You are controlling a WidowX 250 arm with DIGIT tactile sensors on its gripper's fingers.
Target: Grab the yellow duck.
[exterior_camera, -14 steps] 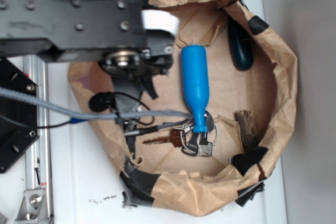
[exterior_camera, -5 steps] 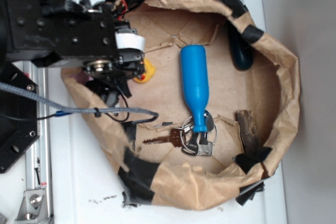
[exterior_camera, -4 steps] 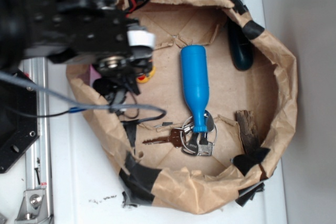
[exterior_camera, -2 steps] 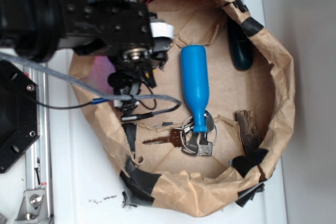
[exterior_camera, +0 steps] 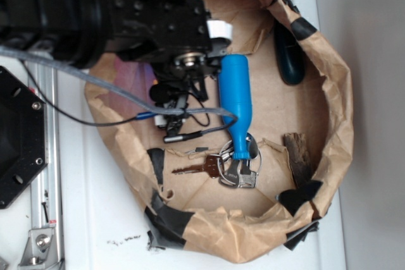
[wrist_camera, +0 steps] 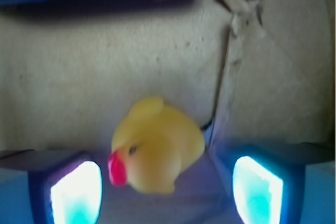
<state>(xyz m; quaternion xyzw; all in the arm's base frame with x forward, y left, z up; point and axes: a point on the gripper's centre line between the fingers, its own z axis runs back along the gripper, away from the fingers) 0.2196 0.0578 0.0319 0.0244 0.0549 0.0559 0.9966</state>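
A small rounded yellow rubber duck (wrist_camera: pixel 156 150) with a red beak sits on the brown paper floor of a crumpled, tape-patched paper bag (exterior_camera: pixel 342 124), between the spread fingers (wrist_camera: pixel 76 192) of the black gripper (wrist_camera: pixel 167 192), which stands open around it without visible contact. A blue plastic bottle (exterior_camera: pixel 235 102) lies just beside the arm, its neck resting on a bunch of metal keys (exterior_camera: pixel 228 170).

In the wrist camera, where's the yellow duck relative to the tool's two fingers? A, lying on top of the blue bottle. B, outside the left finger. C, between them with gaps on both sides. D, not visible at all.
C: the yellow duck sits between the tool's two fingers, with space either side.
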